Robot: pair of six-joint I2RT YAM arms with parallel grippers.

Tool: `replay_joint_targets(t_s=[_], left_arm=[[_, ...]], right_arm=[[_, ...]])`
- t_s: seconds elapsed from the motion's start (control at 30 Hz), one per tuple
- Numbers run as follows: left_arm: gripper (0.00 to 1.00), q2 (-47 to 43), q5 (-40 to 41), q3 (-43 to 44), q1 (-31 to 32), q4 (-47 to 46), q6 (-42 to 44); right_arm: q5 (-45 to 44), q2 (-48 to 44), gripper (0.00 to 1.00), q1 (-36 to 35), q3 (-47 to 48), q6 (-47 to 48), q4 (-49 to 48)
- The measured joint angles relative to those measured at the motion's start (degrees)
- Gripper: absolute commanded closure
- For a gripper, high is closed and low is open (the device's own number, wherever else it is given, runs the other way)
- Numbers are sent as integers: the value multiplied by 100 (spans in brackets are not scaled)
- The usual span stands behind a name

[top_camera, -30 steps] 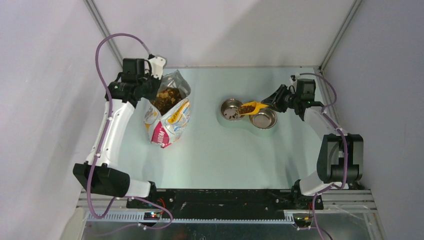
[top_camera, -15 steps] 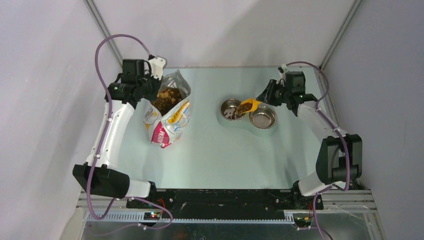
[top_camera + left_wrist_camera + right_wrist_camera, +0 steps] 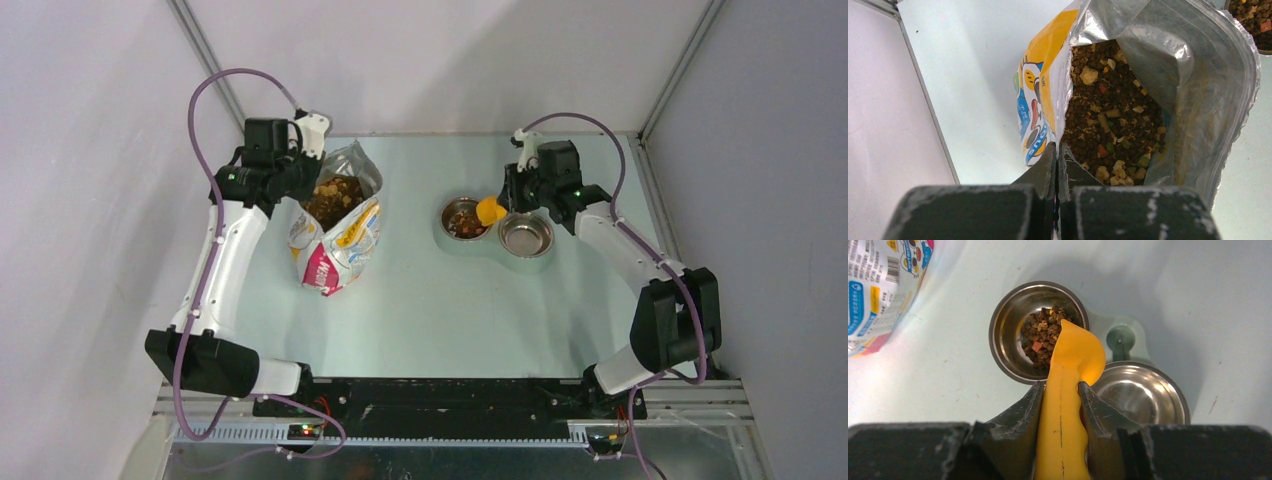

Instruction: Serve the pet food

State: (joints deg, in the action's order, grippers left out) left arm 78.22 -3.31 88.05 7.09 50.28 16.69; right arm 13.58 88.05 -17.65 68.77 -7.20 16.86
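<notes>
Pet food (image 3: 1113, 120) fills the open white printed bag (image 3: 335, 240), which stands at the back left. My left gripper (image 3: 1057, 148) is shut on the bag's rim at its left edge. In my right gripper (image 3: 1060, 385), shut on its handle, the yellow scoop (image 3: 1070, 355) is tipped bowl-down over the left steel bowl (image 3: 998, 340). More pet food (image 3: 1040, 335) lies in that bowl. From above, the scoop (image 3: 490, 210) hangs between the two bowls. The right steel bowl (image 3: 1143, 395) shows only bare metal.
Both bowls sit in one pale green holder with a knob (image 3: 1120, 337) between them. The metal frame posts (image 3: 205, 50) and the white walls close in the back corners. The bag's printed side (image 3: 878, 285) lies left of the bowls.
My right arm swung left and turned its wrist, tipping the scoop over the left bowl. The kibble left the scoop and the heap in the bowl grew. The left arm held still.
</notes>
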Motion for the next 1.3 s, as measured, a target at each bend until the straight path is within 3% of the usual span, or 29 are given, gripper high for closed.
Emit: replay_joint_targets(t_s=[0.1,0.17,0.4,0.53,0.77,1.1,1.3], left_arm=[[75,9,22,2,0,0,-28],[69,28,44,2,0,7,-39],[63,179,98,2,0,7,-131],[67,289,116,109,0,35,-138],[98,516,92,369,-7,46,-160],[100,516,48,358,-15,-2,-195],[100,444,-39,254,-15,-59,-278]], right_arm=[[-98,0,100,-129,72,470,31],[-131,0,100,-199,146,785,81],[105,-9,100,-319,645,1604,426],[374,-9,100,-323,1132,2017,863],[1095,219,100,-435,3069,2223,1899],[1744,844,100,-1416,4909,1008,1740],[1803,1482,100,-2135,5160,472,1644]])
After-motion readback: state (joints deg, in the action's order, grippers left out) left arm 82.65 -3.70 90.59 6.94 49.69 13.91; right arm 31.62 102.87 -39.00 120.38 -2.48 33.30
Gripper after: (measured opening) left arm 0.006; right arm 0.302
